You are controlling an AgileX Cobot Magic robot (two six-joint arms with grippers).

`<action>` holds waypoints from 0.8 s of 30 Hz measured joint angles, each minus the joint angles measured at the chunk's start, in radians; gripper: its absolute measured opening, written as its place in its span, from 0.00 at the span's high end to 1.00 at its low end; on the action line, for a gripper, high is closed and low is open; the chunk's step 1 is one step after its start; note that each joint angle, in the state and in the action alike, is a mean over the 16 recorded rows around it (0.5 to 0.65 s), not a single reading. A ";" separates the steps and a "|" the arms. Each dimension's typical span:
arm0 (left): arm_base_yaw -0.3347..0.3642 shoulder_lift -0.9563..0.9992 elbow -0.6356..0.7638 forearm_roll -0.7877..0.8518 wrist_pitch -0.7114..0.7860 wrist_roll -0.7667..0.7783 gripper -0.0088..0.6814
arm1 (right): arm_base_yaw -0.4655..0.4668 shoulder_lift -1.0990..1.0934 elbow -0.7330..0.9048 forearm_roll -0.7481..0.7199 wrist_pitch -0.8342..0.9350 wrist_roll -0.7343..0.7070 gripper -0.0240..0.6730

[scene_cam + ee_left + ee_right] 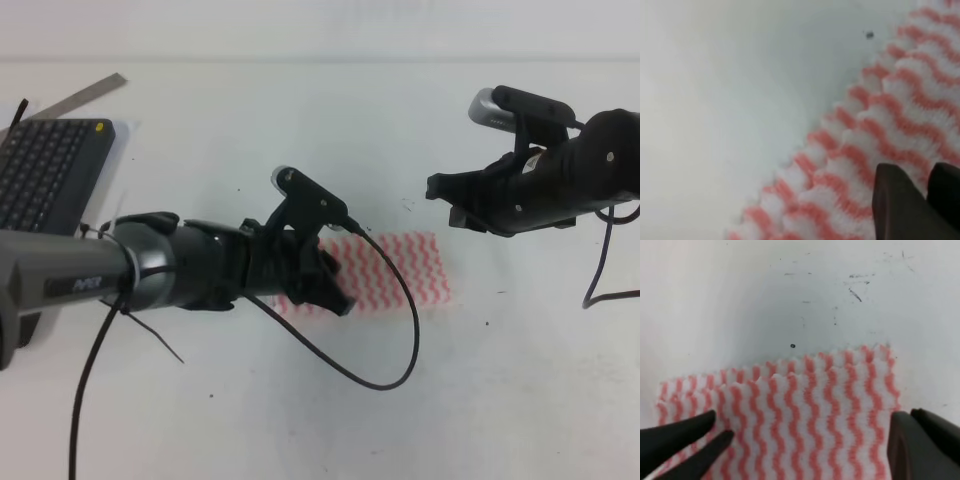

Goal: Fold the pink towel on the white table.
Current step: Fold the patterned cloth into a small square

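The thin white cloth with pink-red wavy stripes, our pink towel (pixel 395 268), lies flat near the middle of the plain white table (pixel 300 130), and it already shows two layers whose edges sit slightly offset along the far side. Our left gripper (pixel 322 282) is down over the towel's left end; in the left wrist view its dark fingertips (pixel 900 205) sit close together above the cloth, but we cannot tell whether they pinch any fabric. Our right gripper (pixel 462 203) hovers clear of the towel by its far right corner with its jaws spread wide and nothing in them. For a clean fold, we judge it best to take both layers together at an edge, lift only a little, carry that edge straight across and lay it square on the opposite one. A dark grey keyboard (pixel 45 172) sits well apart at the left.
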 joint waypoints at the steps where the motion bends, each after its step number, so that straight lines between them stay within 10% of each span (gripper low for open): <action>1: 0.000 -0.005 0.000 -0.001 0.000 0.000 0.80 | 0.000 0.000 0.000 0.000 0.002 0.000 0.99; 13: 0.000 -0.088 0.028 -0.006 0.015 -0.065 0.80 | 0.000 -0.015 -0.001 -0.009 0.143 -0.009 0.99; 24: 0.001 -0.133 0.084 -0.008 0.027 -0.118 0.80 | 0.000 -0.031 -0.013 0.047 0.291 -0.082 0.75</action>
